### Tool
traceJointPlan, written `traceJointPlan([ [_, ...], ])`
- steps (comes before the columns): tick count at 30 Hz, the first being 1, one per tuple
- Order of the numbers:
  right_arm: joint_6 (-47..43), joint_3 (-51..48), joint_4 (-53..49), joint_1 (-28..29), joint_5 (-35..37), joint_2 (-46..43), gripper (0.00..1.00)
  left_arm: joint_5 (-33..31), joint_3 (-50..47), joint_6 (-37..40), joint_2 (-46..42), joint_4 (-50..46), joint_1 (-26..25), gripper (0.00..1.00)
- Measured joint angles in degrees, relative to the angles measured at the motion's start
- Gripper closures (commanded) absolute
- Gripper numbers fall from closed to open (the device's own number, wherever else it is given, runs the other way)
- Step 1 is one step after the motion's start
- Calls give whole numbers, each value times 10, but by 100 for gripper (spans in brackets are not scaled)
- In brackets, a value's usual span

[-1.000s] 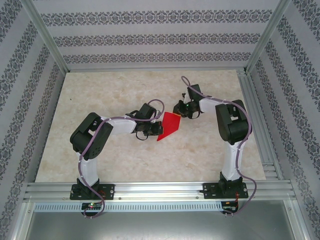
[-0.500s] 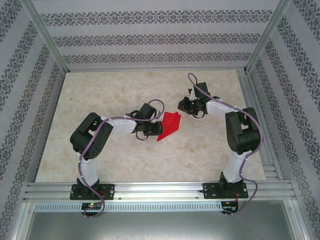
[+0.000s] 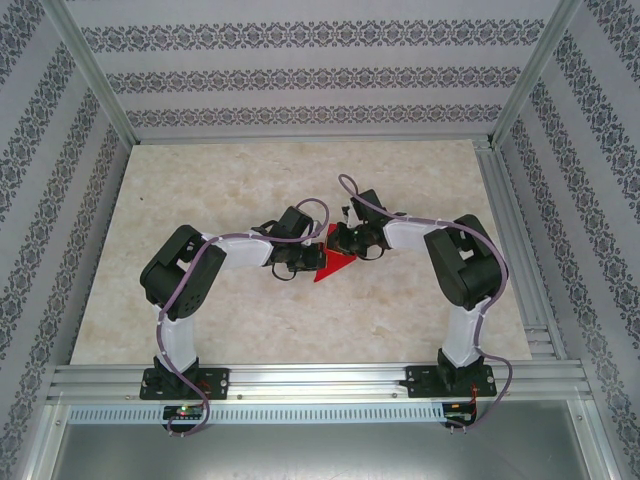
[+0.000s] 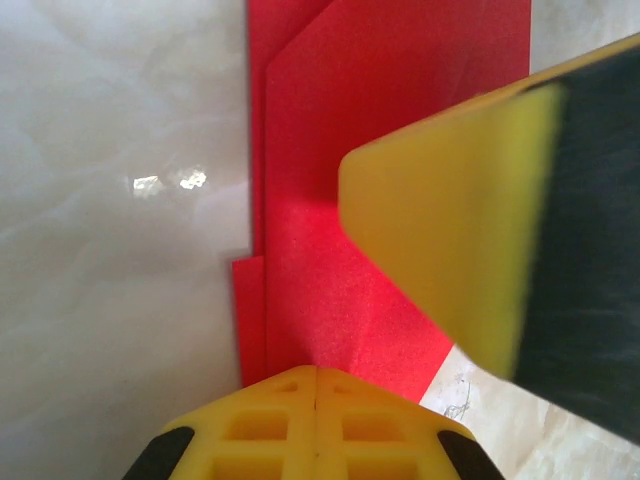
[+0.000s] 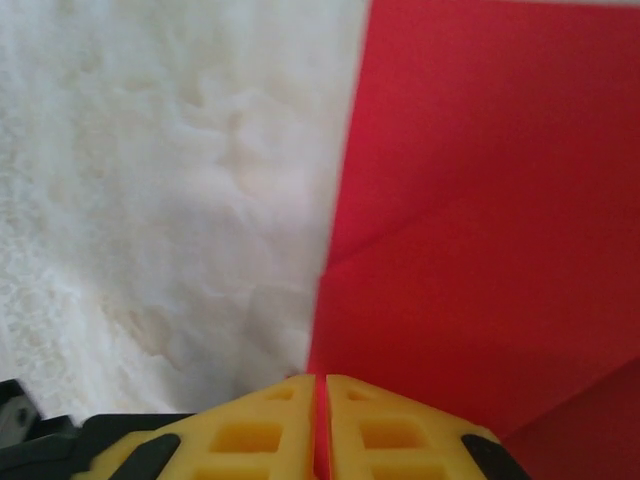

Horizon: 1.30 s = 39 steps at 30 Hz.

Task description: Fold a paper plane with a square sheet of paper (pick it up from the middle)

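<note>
The square sheet of paper (image 3: 328,267) lies mid-table as a bright red, layered, pointed shape, its tip toward the near left. My left gripper (image 3: 308,258) is shut, and its tips (image 4: 316,372) rest on the paper (image 4: 340,200) near stepped layered edges. My right gripper (image 3: 338,243) reaches over the paper's far part from the right. In the right wrist view its jaws (image 5: 320,380) stand almost together at the paper's (image 5: 480,250) left edge, with red showing in the slit between them. One yellow right finger (image 4: 440,230) hangs over the paper in the left wrist view.
The pale marble-look tabletop (image 3: 220,190) spreads around the paper. Aluminium rails run along the near edge (image 3: 320,380) and the right side (image 3: 510,240). Patterned walls enclose the back and sides.
My right gripper pulled back from the paper's far right corner, then swung left and nearer onto the paper. The left arm has stayed put.
</note>
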Motion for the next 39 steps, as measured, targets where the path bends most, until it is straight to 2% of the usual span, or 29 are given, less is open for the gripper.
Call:
traceJointPlan([
  [7, 10, -6, 9, -1, -2, 9, 88, 0, 0, -4, 0, 0, 0, 93],
  [14, 10, -6, 14, -2, -8, 13, 88, 4, 0, -14, -14, -6, 0, 82],
  [26, 11, -4, 22, -5, -19, 20, 88, 47, 6, -26, -24, -7, -3, 82],
  [39, 12, 0, 23, -5, -21, 24, 88, 22, 5, -26, -21, -42, -4, 84],
])
